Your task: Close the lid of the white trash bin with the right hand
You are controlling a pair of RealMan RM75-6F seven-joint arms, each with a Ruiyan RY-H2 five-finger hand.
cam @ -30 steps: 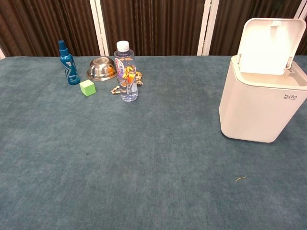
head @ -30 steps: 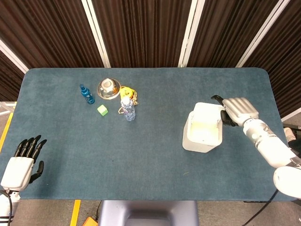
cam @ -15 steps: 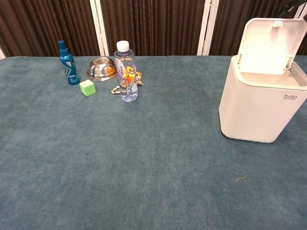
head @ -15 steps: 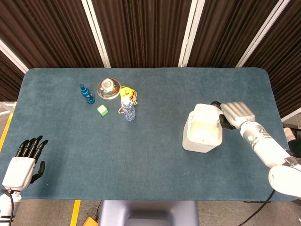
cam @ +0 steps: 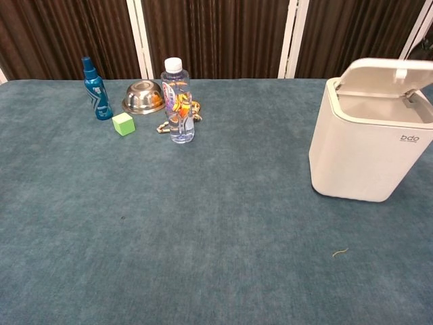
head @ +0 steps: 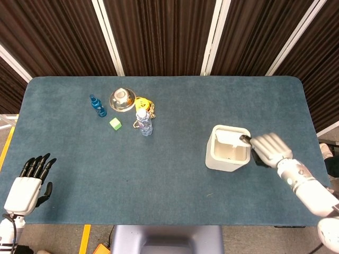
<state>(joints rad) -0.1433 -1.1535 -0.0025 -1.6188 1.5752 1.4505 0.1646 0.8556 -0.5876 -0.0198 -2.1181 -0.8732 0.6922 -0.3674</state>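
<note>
Bin: the white bin [cam: 369, 156] stands on the right part of the table [head: 175, 174], set in from the right edge and from the near edge.
Lid: the lid [cam: 387, 73] is hinged at the bin's far side and tilted low over the opening, with a gap left at the front.
Right hand: the right hand [head: 269, 148] sits at the bin's right rim, back upward, dark fingertips [head: 245, 139] reaching over the lid; whether they press it I cannot tell, and it grips nothing.
Left hand: the left hand [head: 26, 182] lies at the near-left corner, fingers straight and slightly spread, holding nothing.
Open room: a wide bare stretch of cloth lies between the bin and the far-left cluster; bare cloth also runs along the near edge.
Cluster: a blue spray bottle [cam: 97, 90], a steel bowl [cam: 143, 97], a green cube [cam: 123, 124] and a water bottle [cam: 177, 101] stand close together, well apart from the bin.
Change: a second ago the lid stood nearly upright; it now leans far down, and the right hand has moved nearer and lower along the bin's side. The left hand is about where it was.
Surface: blue-green cloth with a small scrap [cam: 339, 252] near the bin.
Room: dark pleated curtains [head: 159, 32] with white posts behind the table.
</note>
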